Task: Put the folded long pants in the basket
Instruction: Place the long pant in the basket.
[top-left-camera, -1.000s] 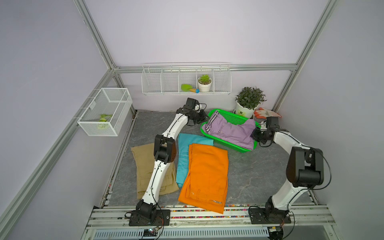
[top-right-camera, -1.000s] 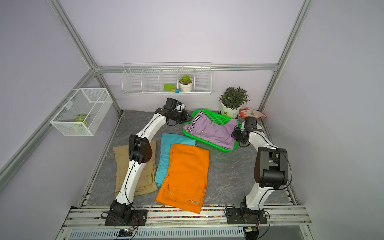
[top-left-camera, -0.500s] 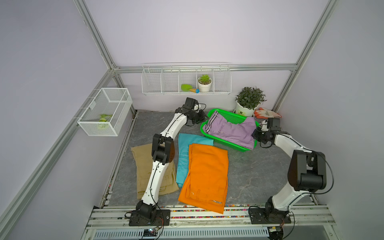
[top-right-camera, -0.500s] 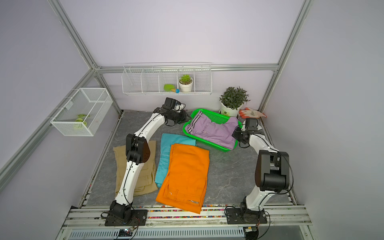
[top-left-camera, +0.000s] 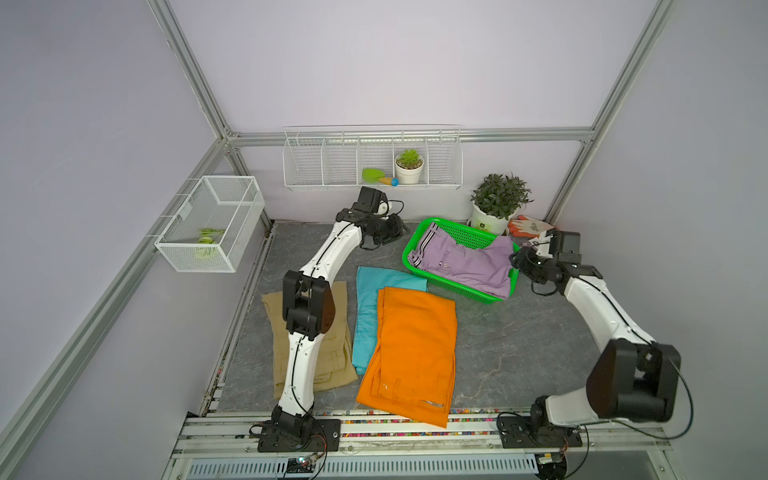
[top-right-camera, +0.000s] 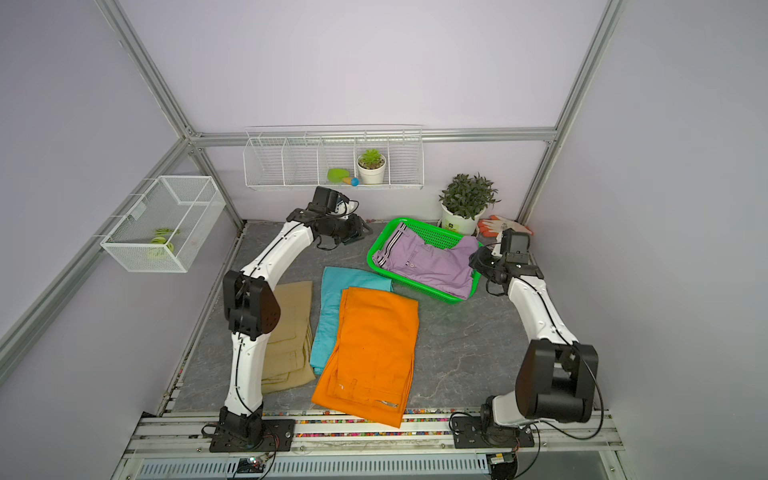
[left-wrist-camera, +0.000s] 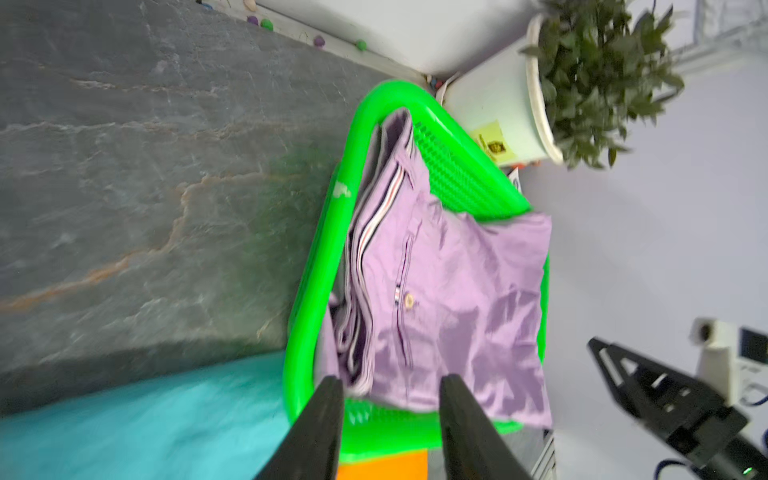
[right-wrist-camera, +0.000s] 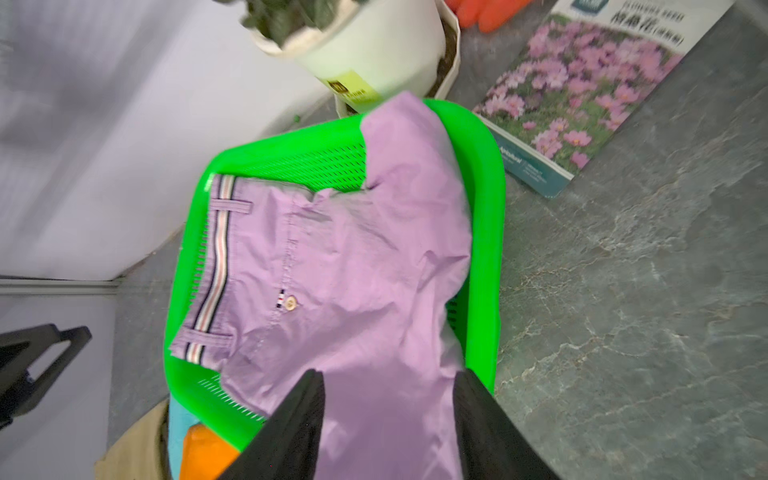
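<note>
1. Both top views: the green basket (top-left-camera: 451, 286) (top-right-camera: 415, 284) stands on the grey floor (top-left-camera: 519, 340) near its far right corner, just in front of a potted plant (top-left-camera: 496, 203).
2. The lilac pants (top-left-camera: 465, 264) (top-right-camera: 428, 264) lie inside the basket, striped waistband toward the far left corner. One end is draped over the rim on the right arm's side.
3. Three pairs lie on the floor outside the basket. The orange pants (top-left-camera: 415, 349) are near the front edge and overlap the teal pants (top-left-camera: 368, 316). The khaki pants (top-left-camera: 340, 357) lie toward the left edge, partly hidden by the left arm.
4. The left gripper (top-left-camera: 392, 232) sits beside the basket's far left corner. The right gripper (top-left-camera: 519, 259) is at the draped end.
5. Left wrist view: the left gripper (left-wrist-camera: 390, 380) has its jaws parted, with nothing between them. The basket (left-wrist-camera: 320, 270) and lilac pants (left-wrist-camera: 457, 291) lie just beyond the fingertips.
6. Right wrist view: the right gripper (right-wrist-camera: 390, 374) has its jaws spread wide, and lilac cloth (right-wrist-camera: 353, 270) shows in the gap, not pinched. A flower seed packet (right-wrist-camera: 582, 91) lies beside the basket (right-wrist-camera: 486, 216).
</note>
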